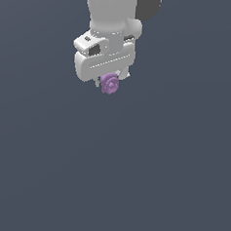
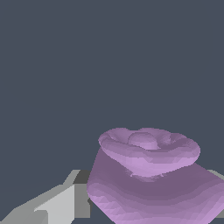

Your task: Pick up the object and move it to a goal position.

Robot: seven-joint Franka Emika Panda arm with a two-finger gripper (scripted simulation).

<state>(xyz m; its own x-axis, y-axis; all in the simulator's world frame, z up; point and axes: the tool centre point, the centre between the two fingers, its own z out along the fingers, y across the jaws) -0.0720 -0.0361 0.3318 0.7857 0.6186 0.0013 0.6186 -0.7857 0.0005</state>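
Observation:
The object (image 1: pixel 110 83) is a small light-purple knobbly blob. In the exterior view it sits right under the white gripper (image 1: pixel 108 82), high in the picture. The fingers are mostly hidden behind the gripper body and the blob. In the wrist view the object (image 2: pixel 148 179) fills the near part of the picture, with a grey-white fingertip (image 2: pixel 61 203) pressed beside it. The gripper is shut on the object and holds it above the dark grey ground.
The white arm (image 1: pixel 115 10) reaches in from the upper edge of the exterior view. A plain dark grey surface (image 1: pixel 132 177) lies all around. No goal marker shows.

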